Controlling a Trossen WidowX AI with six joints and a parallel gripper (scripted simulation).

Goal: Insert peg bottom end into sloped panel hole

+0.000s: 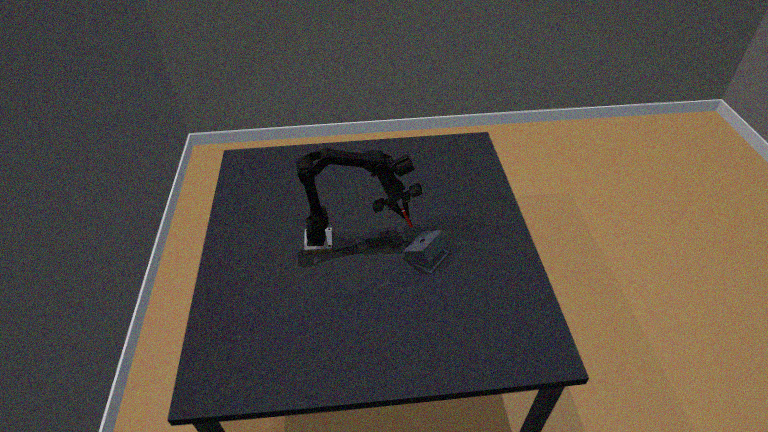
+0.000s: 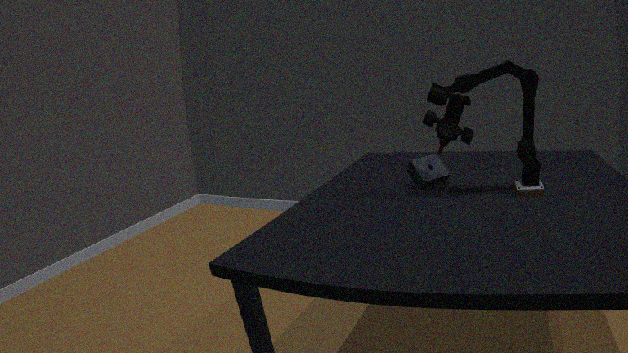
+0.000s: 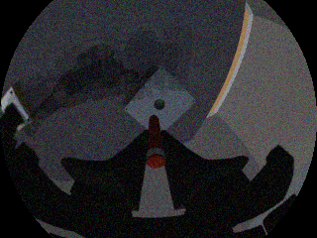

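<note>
Standing at the left of the worktop (image 1: pixel 351 314), the arm's base (image 1: pixel 317 238) was noted. The tool (image 1: pixel 399 207) was found clamped on the red peg (image 1: pixel 406 218), held tilted, its lower end just above the sloped panel (image 1: pixel 425 247) and its hole (image 1: pixel 423 241).

The arm (image 1: pixel 317 189) was matte black throughout, built of slim rounded links joined by bulkier cylindrical joints. It rose from a small square base plate (image 1: pixel 317 239) in pale white-grey. Short drum-shaped housings stuck out sideways near the wrist (image 2: pixel 448 113). The gripper (image 3: pixel 157 159) was black too, its fingers showing jagged, stepped outlines in the wrist view.
</note>
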